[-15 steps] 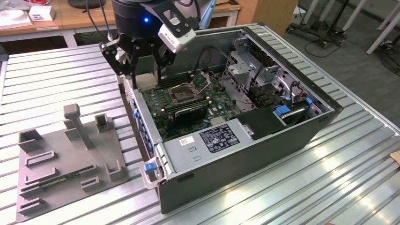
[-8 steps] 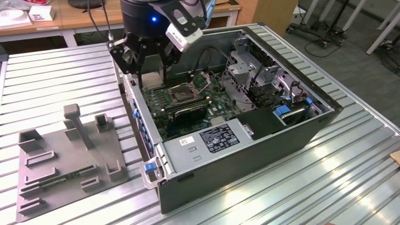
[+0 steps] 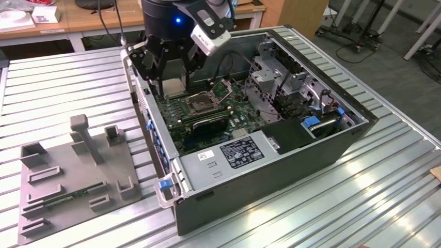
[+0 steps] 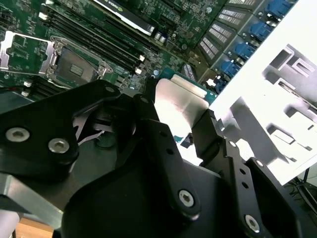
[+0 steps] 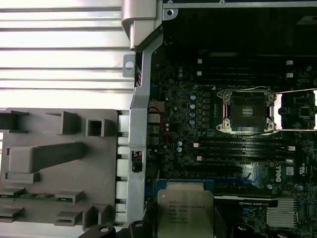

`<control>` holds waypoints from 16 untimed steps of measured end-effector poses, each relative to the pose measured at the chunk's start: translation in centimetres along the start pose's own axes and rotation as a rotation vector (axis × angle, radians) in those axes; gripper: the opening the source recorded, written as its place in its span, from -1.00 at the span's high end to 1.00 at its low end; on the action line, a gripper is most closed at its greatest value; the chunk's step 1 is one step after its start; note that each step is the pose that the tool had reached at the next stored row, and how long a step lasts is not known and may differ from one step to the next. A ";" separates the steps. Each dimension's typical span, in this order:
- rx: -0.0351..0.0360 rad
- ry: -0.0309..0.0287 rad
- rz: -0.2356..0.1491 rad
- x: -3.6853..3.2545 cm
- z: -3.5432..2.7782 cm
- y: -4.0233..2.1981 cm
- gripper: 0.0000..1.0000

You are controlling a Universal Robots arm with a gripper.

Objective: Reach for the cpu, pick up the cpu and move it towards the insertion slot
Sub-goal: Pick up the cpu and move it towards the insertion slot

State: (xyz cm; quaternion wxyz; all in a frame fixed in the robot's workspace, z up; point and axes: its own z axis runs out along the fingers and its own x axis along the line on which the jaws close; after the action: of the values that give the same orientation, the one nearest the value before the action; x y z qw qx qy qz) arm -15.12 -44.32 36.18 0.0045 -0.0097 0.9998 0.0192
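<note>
Above the open computer case (image 3: pixel 276 150), right of the grey fixture tray (image 3: pixel 69 196) in the exterior view, the gripper (image 4: pixel 181 124) is clenched on the cpu (image 5: pixel 185 214), held above the motherboard near the insertion slot (image 5: pixel 246 111).

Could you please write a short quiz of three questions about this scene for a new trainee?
1. True or false: the claw is holding the chip above the open computer case.
2. Multiple choice: in the first wrist view, what state is the socket in? A) closed with a chip inside B) open and empty, its bracket swung aside C) covered by a fan
3. Short answer: what lies in the grey holder on the table beside the case?

Key
1. True. The fingers clamp the chip by its edges over the board.
2. B.
3. A narrow green memory stick in one of its recesses.
</note>
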 end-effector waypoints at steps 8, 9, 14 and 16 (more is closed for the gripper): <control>0.0001 0.0000 0.000 -0.86 0.01 -0.02 -0.08; 0.0001 0.0001 0.000 -0.95 0.02 -0.02 -0.08; 0.0000 0.0000 0.000 -1.36 0.03 -0.03 -0.08; 0.0000 0.0000 0.000 -1.53 0.03 -0.03 -0.08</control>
State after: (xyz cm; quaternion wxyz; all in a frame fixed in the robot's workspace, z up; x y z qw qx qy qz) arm -13.59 -44.32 36.16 0.0045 -0.0097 0.9998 0.0192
